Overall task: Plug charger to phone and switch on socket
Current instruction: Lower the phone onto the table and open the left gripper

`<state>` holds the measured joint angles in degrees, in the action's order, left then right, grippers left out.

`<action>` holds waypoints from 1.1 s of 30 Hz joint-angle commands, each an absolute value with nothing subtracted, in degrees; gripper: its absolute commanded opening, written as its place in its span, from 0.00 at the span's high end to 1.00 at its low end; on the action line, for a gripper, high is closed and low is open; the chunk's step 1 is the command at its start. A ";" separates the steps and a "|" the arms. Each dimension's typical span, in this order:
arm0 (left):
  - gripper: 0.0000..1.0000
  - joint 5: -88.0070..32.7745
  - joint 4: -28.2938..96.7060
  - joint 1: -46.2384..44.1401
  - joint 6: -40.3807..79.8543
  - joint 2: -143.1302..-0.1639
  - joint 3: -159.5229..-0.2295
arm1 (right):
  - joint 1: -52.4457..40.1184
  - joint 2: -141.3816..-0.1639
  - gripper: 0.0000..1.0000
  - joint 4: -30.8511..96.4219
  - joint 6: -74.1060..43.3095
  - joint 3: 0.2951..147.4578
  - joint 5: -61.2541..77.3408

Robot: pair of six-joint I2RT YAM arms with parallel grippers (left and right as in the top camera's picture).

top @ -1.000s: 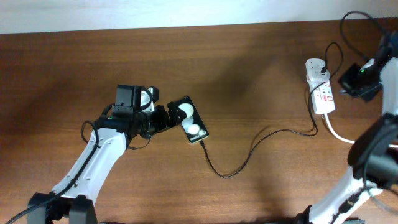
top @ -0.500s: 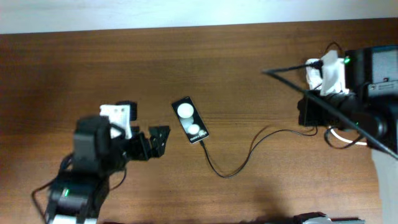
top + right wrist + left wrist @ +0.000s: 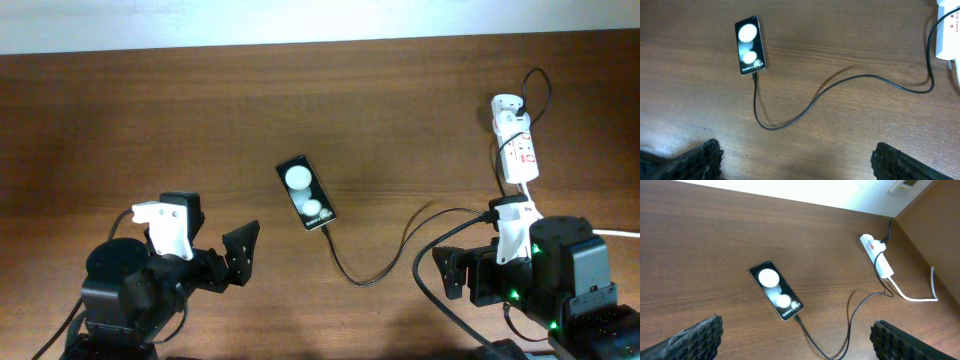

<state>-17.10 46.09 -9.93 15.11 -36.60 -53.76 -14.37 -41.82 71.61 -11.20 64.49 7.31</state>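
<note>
The black phone (image 3: 306, 192) lies face up mid-table, two white spots on its screen. The thin black charger cable (image 3: 360, 281) meets the phone's lower end, loops across the wood and runs up to the white socket strip (image 3: 518, 150) at the far right. My left gripper (image 3: 232, 262) is open near the front left, well short of the phone (image 3: 776, 290). My right gripper (image 3: 458, 277) is open near the front right, below the socket. In both wrist views the fingers (image 3: 690, 340) (image 3: 910, 162) stand wide apart over bare wood, with the phone (image 3: 750, 45) and cable (image 3: 840, 82) beyond them.
A thick white cord (image 3: 912, 298) trails from the socket (image 3: 879, 260) toward the right table edge. A white wall runs along the table's far edge (image 3: 300, 45). Both arm bases fill the front corners.
Both arms have drawn back to the near edge: the left away from the phone, the right away from the socket. The right gripper now stands open. Phone and cable have not moved.
</note>
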 commanded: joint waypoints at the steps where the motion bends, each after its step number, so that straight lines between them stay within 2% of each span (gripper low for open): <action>1: 0.01 -16.67 46.00 -9.72 14.02 -36.40 -53.67 | -14.72 -41.76 0.01 71.31 -11.38 64.05 6.96; 10: 0.01 -16.67 46.37 -13.76 14.02 -30.46 -53.28 | -14.72 -41.76 0.01 71.31 -11.38 64.05 6.96; 13: 0.01 -16.69 46.39 -8.54 14.00 -21.61 -50.02 | -14.72 -41.76 0.01 71.31 -11.38 64.05 6.96; 16: 0.01 -16.64 45.93 -0.60 14.02 -10.87 -40.16 | -14.72 -41.76 0.01 71.31 -11.38 64.05 6.96; 18: 0.01 -17.91 40.56 5.13 15.46 -5.10 -32.53 | -14.72 -41.76 0.01 71.31 -11.38 64.05 6.96; 19: 0.01 -20.56 33.41 8.03 17.76 -2.83 -27.40 | -14.72 -41.76 0.01 71.31 -11.38 64.05 6.96; 23: 0.01 -20.60 13.23 8.80 17.76 -0.30 -16.12 | -14.72 -41.76 0.01 71.31 -11.38 64.05 6.96; 28: 0.01 -12.88 7.22 8.82 21.82 -0.27 -10.22 | -14.72 -41.76 0.01 71.31 -11.38 64.05 6.96; 33: 0.01 -12.60 -8.64 8.80 25.45 -0.27 -1.61 | -14.72 -41.76 0.01 71.31 -11.38 64.05 6.96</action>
<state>-13.58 -3.95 8.45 22.15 -0.78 -5.21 -14.37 -41.82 71.48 -11.20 64.23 7.31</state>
